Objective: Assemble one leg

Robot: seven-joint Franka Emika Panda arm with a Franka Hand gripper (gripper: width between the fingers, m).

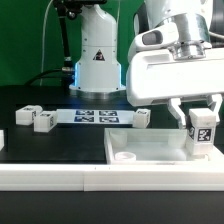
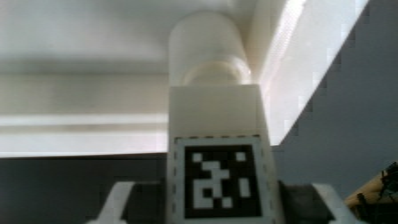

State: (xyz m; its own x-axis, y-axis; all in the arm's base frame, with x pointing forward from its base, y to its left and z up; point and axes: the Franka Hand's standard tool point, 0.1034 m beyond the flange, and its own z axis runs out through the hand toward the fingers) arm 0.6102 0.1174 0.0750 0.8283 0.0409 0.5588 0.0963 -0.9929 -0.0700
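Closest to my wrist camera, I see the leg (image 2: 221, 120) upright, pinched firmly by the gripper (image 1: 201, 120), tag facing out, over the white tray (image 1: 140, 152) corner on the exterior view's right.

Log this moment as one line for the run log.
step: assemble one leg | gripper: shut on the leg | leg: upright, tag facing exterior camera | place: over tabletop, near its corner | seated: cannot tell

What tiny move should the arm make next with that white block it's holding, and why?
Probably open the fingers and let it go: the gripper holds the leg upright over the tabletop, near its corner at the exterior view's right, seemingly already standing in place.
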